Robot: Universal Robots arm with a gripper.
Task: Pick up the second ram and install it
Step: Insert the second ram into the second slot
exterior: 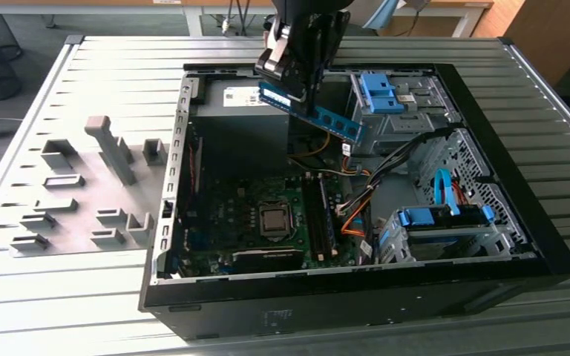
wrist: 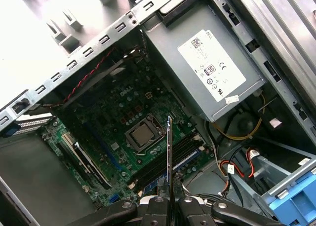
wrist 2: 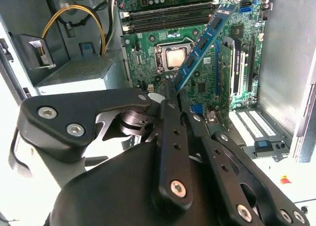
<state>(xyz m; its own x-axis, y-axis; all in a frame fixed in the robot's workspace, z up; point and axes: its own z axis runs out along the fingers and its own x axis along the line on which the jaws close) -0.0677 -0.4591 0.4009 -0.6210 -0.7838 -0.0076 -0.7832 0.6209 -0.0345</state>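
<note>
Claw (exterior: pixel 287 87) around second ram (exterior: pixel 326 119), midair.

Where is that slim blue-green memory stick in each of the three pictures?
Exterior view: the slim blue-green memory stick hangs tilted from the claw above the open black computer case.
Second wrist view: it slants across the green motherboard.
First wrist view: seen edge-on, a thin line.
Shared landmark: the square silver processor.

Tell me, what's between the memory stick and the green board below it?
Nothing. In the exterior view the memory stick, held in the pincer, hangs in open air above the green board.
</note>
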